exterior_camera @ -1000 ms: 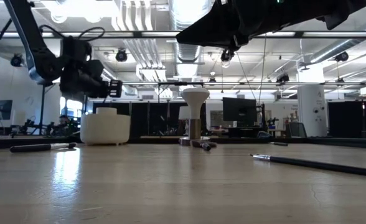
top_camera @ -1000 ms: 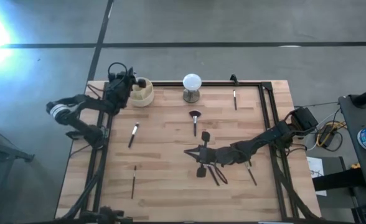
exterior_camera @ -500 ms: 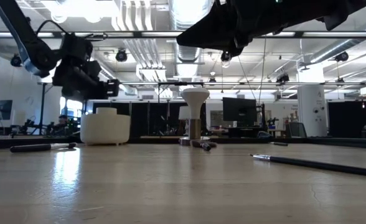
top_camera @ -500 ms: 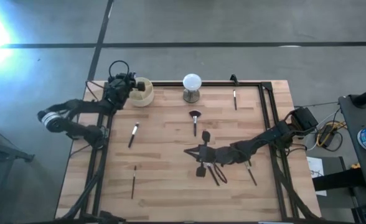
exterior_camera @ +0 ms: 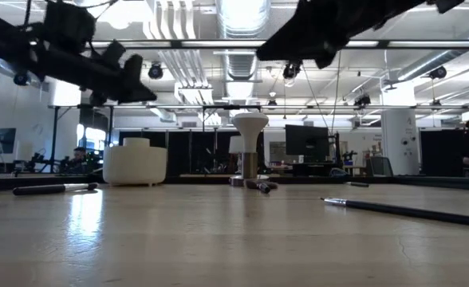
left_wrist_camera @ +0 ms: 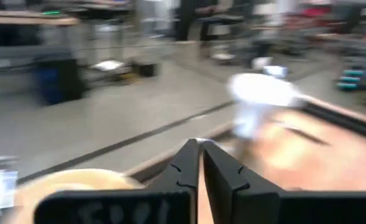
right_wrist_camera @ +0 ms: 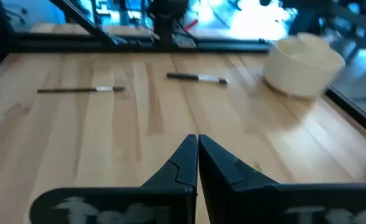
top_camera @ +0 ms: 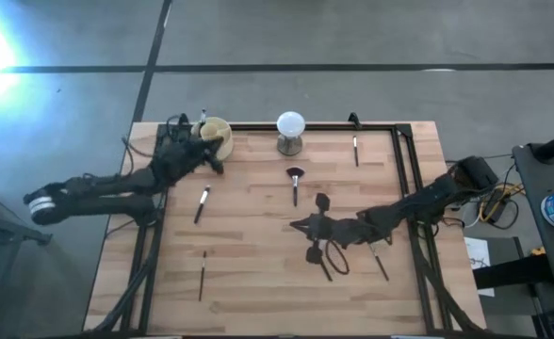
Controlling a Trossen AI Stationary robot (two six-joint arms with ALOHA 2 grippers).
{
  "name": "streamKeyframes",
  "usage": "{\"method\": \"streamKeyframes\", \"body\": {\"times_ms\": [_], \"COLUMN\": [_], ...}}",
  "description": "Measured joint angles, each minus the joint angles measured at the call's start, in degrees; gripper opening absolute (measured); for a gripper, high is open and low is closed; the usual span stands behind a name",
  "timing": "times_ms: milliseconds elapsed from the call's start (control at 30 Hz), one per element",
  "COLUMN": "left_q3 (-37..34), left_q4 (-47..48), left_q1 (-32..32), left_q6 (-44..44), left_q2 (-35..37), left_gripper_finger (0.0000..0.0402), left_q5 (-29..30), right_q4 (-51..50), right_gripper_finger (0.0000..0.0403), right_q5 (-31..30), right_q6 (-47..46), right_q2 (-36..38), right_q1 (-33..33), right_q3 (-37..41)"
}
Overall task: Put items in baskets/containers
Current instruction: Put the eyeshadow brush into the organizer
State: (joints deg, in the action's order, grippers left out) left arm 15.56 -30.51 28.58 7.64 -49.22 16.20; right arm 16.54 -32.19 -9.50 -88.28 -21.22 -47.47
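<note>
The brushes [top_camera: 202, 202] on the counter [top_camera: 258, 273] looked light, thin, best pinched mid-handle; both grippers' fingers [left_wrist_camera: 198, 163] were closed, empty.

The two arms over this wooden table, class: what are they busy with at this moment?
They are sorting makeup brushes into a cream cup at the table's far left corner; one brush already stands in it. The left gripper, shut and empty, hangs just beside the cup. The right gripper, also shut and empty, hovers mid-table. Several brushes lie loose, among them a fan brush near a white ball on a stand.
</note>
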Motion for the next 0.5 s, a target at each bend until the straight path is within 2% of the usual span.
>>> {"method": "streamKeyframes", "body": {"times_ms": [133, 267, 400, 500], "left_q3": [-2.73, -4.65, -5.89, -6.79], "left_q4": [-2.51, -7.64, -10.44, -11.47], "left_q1": [-12.27, -23.03, -30.92, -34.39], "left_q6": [-1.09, -1.34, -1.51, -1.79], "left_q2": [1.5, 0.48, -1.38, -2.95], "left_gripper_finger": [0.0002, 0.0001, 0.0, 0.0], "left_q5": [-0.03, 2.18, 4.72, 5.91], "right_q4": [-10.24, -21.96, -31.65, -37.22], "right_gripper_finger": [0.0008, 0.0008, 0.0008, 0.0008], "right_q5": [-5.87, -11.49, -12.82, -12.8], "right_q6": [-5.29, -14.46, -24.33, -31.32], "right_q2": [3.98, 7.8, 9.81, 9.66], "right_q1": [-1.53, -3.09, -4.82, -6.01], "right_q3": [0.23, 0.51, 1.13, 1.21]}}
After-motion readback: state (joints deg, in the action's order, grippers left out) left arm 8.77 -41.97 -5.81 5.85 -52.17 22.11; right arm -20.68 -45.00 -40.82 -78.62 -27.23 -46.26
